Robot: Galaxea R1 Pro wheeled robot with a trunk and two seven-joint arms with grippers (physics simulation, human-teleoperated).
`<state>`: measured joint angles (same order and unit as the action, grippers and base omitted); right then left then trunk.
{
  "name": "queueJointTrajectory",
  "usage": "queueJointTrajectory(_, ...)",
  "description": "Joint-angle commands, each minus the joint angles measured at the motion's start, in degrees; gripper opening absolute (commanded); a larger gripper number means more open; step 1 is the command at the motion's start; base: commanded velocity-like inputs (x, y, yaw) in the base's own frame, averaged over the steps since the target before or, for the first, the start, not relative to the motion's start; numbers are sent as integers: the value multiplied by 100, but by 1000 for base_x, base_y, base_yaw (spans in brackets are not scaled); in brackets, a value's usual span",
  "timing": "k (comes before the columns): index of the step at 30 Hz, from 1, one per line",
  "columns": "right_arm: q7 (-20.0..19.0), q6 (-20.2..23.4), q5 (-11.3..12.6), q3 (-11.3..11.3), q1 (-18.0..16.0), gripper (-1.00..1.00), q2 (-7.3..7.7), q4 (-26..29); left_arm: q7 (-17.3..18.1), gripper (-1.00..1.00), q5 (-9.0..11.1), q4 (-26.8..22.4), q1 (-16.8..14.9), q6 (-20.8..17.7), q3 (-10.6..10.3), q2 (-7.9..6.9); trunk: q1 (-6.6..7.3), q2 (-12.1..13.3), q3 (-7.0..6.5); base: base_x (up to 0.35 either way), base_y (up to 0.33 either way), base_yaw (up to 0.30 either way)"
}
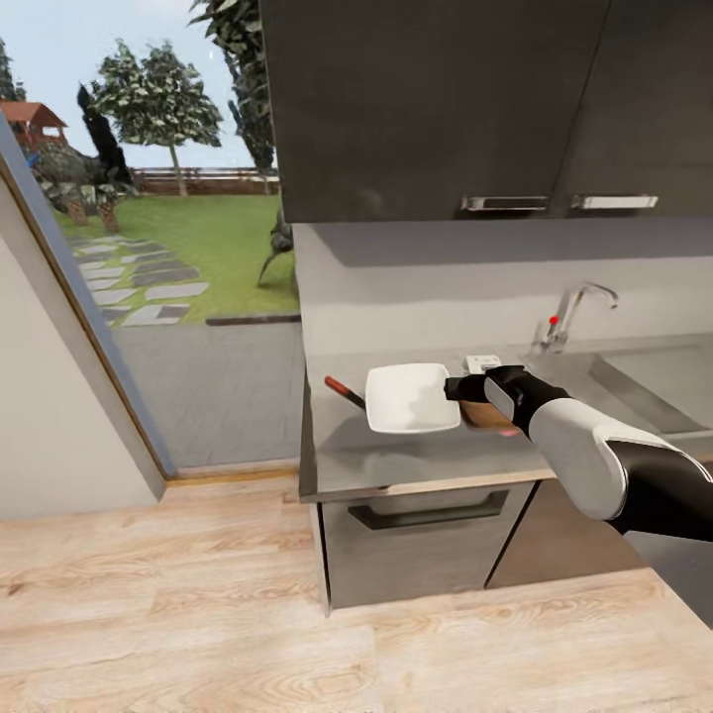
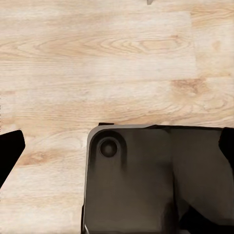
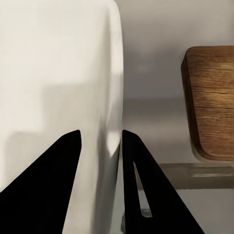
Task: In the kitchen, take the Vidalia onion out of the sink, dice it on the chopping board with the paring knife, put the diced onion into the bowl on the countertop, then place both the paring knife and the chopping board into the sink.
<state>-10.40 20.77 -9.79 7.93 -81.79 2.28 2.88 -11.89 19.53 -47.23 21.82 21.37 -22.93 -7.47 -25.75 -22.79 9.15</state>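
As the right gripper (image 3: 100,141) pinches the bowl (image 1: 411,398) rim between its fingers (image 3: 48,185), probably to reposition it beside the chopping board (image 3: 210,102); left fingers' state I cannot tell

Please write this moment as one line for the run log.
right pincer: astride bowl rim | board: beside bowl on countertop | knife: behind bowl | left pincer: over floor

The head view looks down from afar at the countertop (image 1: 416,460). The right wrist view sits close over the bowl (image 3: 58,73) and chopping board (image 3: 212,97), both shared with it. The left wrist view faces the wooden floor (image 2: 97,58).
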Motion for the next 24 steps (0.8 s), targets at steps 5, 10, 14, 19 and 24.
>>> queueJointTrajectory(5,-24,32,-50,61,-3,-100,-10,5,-46,100,33,36,-3,16,-36,-6,-3,-12,55,0,0,0)
queueJointTrajectory(10,-24,32,-49,60,-3,-100,-22,3,-47,100,33,45,-3,16,-36,-1,-3,-12,100,0,0,0)
queueJointTrajectory(14,-24,37,-49,56,-3,-100,-31,2,-46,100,33,52,-3,16,-36,0,-3,-12,135,0,0,0)
queueJointTrajectory(19,-24,41,-47,51,-3,-100,-48,-3,-44,100,33,97,-3,16,-36,7,-3,-12,180,0,0,0)
queueJointTrajectory(24,-31,41,-41,49,-3,-100,-59,-61,-42,100,33,122,-3,16,-36,9,-3,-12,225,0,0,0)
